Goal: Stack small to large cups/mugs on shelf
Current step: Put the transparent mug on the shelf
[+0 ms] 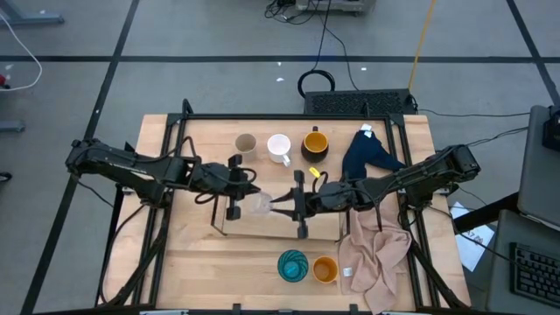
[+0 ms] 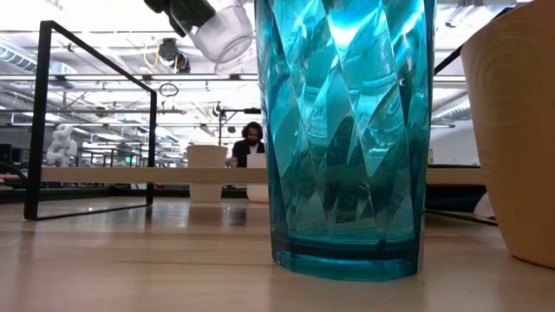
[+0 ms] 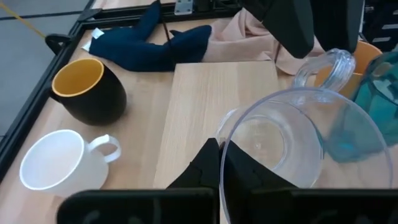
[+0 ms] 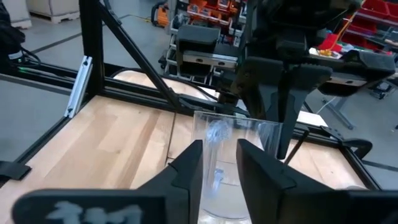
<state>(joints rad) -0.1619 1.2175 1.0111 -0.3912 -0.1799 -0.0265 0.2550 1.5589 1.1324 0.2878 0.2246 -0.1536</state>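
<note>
The clear glass [image 1: 258, 206] has a handle and hangs tilted above the left part of the shelf [image 1: 325, 229], a light board in a black wire frame. My left gripper [image 1: 248, 191] reaches it from the left and my right gripper [image 1: 278, 203] from the right; the left is shut on it and the right is opening. In the low view the glass [image 2: 224, 33] is high above the board [image 2: 130, 174]. The beige-grey cup [image 1: 245, 143], white mug [image 1: 278, 147] and dark mug with yellow inside [image 1: 315, 143] stand behind the shelf. The teal cup [image 1: 293, 265] and orange cup [image 1: 325, 269] stand near the table's near edge. My left gripper pinches the glass's wall at the rim [image 3: 222, 146], one finger [image 3: 249, 177] inside the glass and one [image 3: 202, 168] outside. It comes slanting down from the table's left. The glass is lifted clear and lies tilted. My right gripper has the glass's handle [image 4: 216, 155] between its two fingers [image 4: 189, 165], coming level from the table's right. In the left wrist view its fingers [image 3: 292, 34] stand at the handle's loop [image 3: 323, 68]. The glass is clear of the shelf.
A dark blue cloth [image 1: 367, 153] lies at the far right and a pink cloth [image 1: 376, 254] at the near right, beside the shelf's right end. The black frame rails [image 1: 175, 149] run along the table's sides. A person sits far behind the table [image 2: 251, 139].
</note>
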